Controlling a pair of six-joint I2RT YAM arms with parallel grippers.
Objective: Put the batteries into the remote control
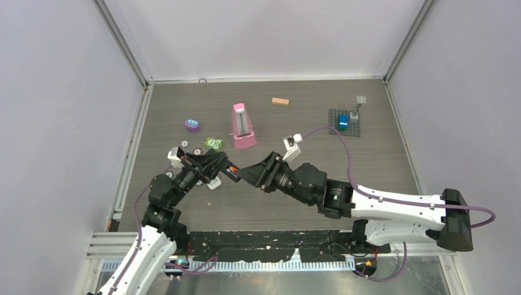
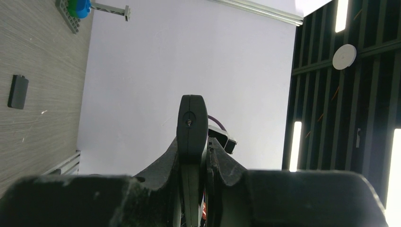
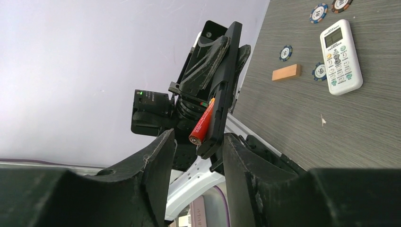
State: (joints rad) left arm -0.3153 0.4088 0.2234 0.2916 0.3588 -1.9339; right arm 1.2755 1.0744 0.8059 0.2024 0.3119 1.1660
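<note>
Left gripper (image 2: 194,151) clamps the black remote control (image 3: 224,80) aloft; 1 red battery (image 3: 202,122) lies, seemingly half-seated, in it. Right gripper (image 3: 198,142), half-open, straddles both. Risk: uneven squeeze pops the battery out.

Robot lab test cell, pale panel walls (image 1: 264,37) in aluminium framing (image 1: 123,43), grey wood-grain table (image 1: 178,101), black slatted ceiling (image 2: 369,71) with strip lights (image 2: 295,142)

a slim black plastic remote control (image 3: 229,56) hangs tilted in mid-air at the centre of the right wrist view. a small red-orange cylindrical battery (image 3: 202,124) lies lengthwise against its lower half. the battery's upper end is tucked into the body and its lower end angles out. in the left wrist view the remote (image 2: 191,127) shows end-on, upright, at centre frame.
</note>
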